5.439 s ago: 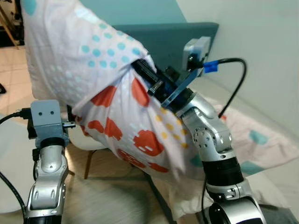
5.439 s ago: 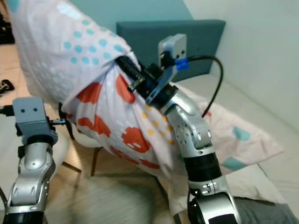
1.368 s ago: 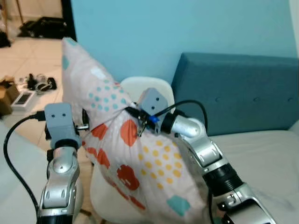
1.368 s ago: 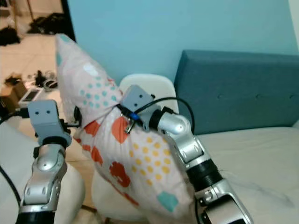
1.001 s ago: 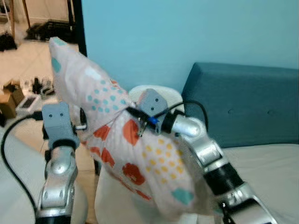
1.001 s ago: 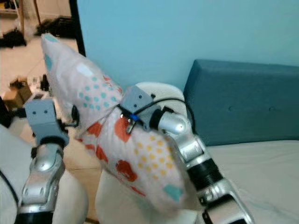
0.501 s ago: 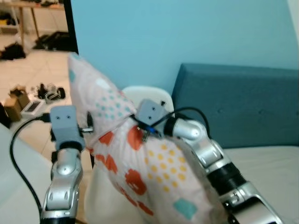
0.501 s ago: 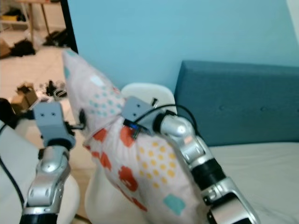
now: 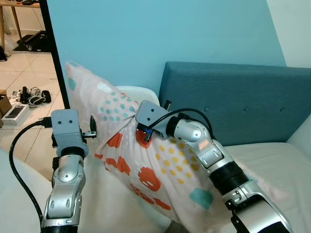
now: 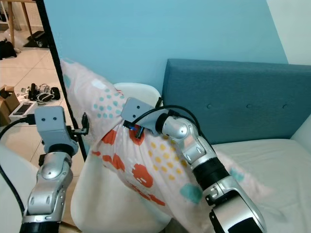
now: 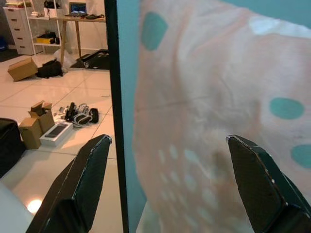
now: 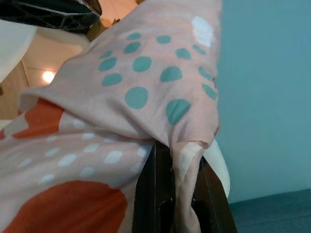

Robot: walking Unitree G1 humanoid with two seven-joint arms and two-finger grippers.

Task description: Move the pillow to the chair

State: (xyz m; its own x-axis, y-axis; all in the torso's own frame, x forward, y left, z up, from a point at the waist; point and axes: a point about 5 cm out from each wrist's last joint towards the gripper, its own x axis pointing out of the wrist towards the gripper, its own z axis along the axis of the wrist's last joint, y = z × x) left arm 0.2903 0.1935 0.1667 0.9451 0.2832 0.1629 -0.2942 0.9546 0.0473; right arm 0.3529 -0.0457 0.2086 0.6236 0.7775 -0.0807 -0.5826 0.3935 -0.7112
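Right wrist view: right claw [image 12: 177, 160] pinched tight on fold of pillow [image 9: 146, 165], which hangs over white chair [image 10: 104, 204], lower part hanging in the air. Left claw [image 11: 167, 184] spread wide, empty, beside pillow. Looks light, floppy; bunched fabric best grip.

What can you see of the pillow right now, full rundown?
The pillow is a soft, pale pink fabric cushion printed with teal dots, yellow dots and orange-red blotches. It is held tilted, one corner high toward the doorway, its lower end sagging over the white chair. The right gripper is shut on a pinched fold of its cover. The left gripper is open, its fingers spread beside the pillow's upper part.
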